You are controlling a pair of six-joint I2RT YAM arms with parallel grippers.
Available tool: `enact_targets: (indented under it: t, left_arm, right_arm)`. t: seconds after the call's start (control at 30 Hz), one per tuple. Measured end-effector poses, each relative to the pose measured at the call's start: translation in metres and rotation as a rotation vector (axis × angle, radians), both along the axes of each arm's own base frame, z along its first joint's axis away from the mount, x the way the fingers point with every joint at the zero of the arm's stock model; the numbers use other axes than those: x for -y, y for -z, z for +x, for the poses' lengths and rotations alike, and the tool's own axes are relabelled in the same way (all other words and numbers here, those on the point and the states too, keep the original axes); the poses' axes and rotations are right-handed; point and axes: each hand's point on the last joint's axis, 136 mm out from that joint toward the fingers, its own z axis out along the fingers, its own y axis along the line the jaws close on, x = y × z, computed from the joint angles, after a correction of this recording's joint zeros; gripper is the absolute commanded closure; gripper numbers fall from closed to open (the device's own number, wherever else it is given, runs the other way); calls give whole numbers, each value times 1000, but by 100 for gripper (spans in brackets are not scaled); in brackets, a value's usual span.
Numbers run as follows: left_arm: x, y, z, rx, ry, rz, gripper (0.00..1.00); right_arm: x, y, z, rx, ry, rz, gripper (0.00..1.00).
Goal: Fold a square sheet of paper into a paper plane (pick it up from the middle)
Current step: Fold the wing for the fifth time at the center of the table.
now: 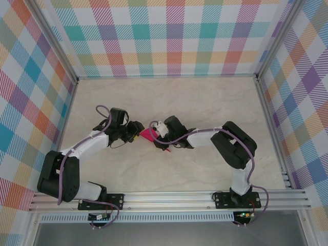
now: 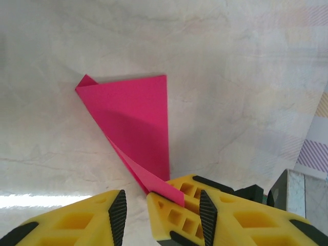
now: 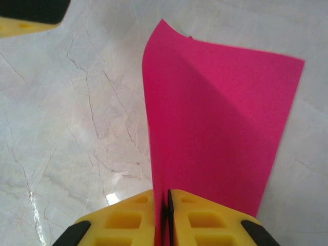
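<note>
The right jaws, pressed together on the folded edge of the paper (image 3: 220, 128), should probably hold firm while the spread left jaws, at its narrow tip, close squarely along the crease, with the paper near the middle of the surface (image 1: 205, 102).

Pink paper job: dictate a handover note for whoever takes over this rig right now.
Right gripper: fingers shut on the pink paper, pinching one edge, with the sheet sticking out ahead of them, mid-table.
Left gripper: fingers open, holding nothing, close beside the paper.
Done: the paper is partly folded into a layered wedge, with a crease and an overlapping flap visible.
Left: all remaining folds. It is not dart-shaped yet.
</note>
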Motion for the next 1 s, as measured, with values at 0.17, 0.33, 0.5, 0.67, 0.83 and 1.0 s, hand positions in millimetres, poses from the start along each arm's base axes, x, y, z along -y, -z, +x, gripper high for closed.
enact_targets:
  t: [0.17,0.33,0.5,0.67,0.83,1.0]
  left_arm:
    - [5,12,-9,-23,10,-45,50]
    - [11,18,-6,-31,14,-84,51]
    - [15,23,-2,-34,18,-96,51]
    - [16,22,0,-26,20,-98,51]
    - [16,22,0,-23,21,-99,51]
    - [18,22,-1,-21,29,-97,51]
  right_arm:
    - [0,3,-2,-20,4,-2,84]
    - [-1,2,-4,-28,-7,6,84]
    - [-2,1,-7,-42,-17,15,83]
    - [-3,4,-9,-94,-17,32,84]
    - [0,11,-9,-191,-3,54,85]
    - [-3,8,-5,-275,18,71,89]
